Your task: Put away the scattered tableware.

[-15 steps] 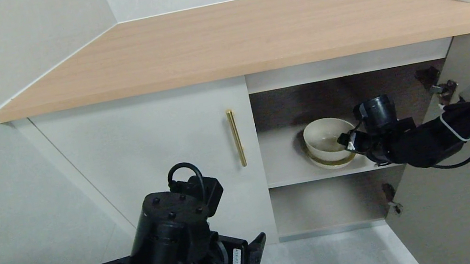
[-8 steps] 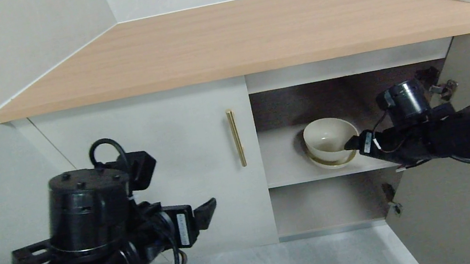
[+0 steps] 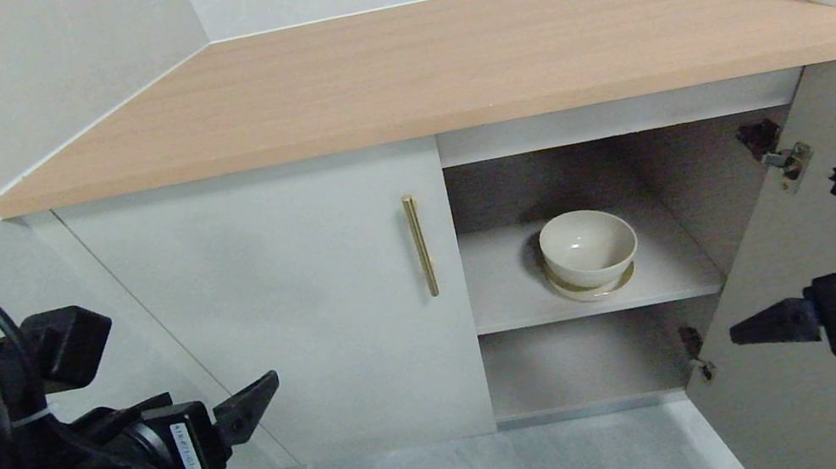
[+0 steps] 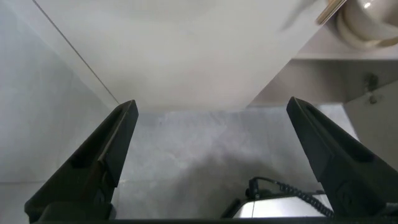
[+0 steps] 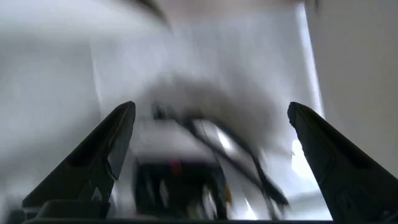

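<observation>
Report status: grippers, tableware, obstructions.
Left gripper and right gripper open, empty. Cream ceramic bowl on gold-rimmed saucer, upper shelf. Open pale cabinet door beside right gripper.

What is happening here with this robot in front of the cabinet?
The robot is putting tableware away in a low cabinet. A cream bowl sits on a small plate on the upper shelf, beside the open right door. The left gripper and the right gripper are both open and empty, held in front of the cabinet, clear of the bowl. The left door is shut.
</observation>
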`<state>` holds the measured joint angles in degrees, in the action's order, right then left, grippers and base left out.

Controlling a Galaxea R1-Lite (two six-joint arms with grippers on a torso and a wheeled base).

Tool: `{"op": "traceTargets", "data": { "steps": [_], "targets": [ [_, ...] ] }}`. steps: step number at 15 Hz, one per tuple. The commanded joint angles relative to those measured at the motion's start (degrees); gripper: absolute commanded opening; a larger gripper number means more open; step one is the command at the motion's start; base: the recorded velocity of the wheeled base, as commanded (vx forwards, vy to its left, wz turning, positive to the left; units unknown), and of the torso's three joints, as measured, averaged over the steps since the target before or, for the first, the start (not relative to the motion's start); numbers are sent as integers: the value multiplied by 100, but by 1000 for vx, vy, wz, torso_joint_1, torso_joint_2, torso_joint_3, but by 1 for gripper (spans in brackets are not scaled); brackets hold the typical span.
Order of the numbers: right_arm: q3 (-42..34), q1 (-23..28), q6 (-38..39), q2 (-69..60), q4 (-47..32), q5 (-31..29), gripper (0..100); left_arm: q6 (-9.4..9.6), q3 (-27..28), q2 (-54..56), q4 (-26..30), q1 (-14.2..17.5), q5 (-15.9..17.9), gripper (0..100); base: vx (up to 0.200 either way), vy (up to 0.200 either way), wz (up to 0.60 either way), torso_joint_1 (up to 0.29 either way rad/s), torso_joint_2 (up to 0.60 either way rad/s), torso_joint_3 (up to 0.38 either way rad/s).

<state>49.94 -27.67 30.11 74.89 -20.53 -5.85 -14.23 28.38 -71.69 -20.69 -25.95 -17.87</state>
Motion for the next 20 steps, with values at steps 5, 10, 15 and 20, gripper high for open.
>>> {"op": "traceTargets", "data": {
  "steps": [5,10,15,20],
  "targets": [
    [-327,-335,-418,-818,-92,-13,100,219,-8,112,-14,-33,-23,100,0,0,0,0,0,0],
    [-336,-335,-418,-809,-92,-21,100,210,-34,103,-14,-50,-23,100,-80,0,0,2,1,1],
    [-371,-335,-418,-739,-83,-4,100,210,-43,50,-5,-68,-15,100,-200,0,0,3,0,5],
    [-371,-344,-418,-730,-83,-4,100,210,-78,-3,-5,-112,-15,100,-200,0,0,0,2,3]
  ]
}}
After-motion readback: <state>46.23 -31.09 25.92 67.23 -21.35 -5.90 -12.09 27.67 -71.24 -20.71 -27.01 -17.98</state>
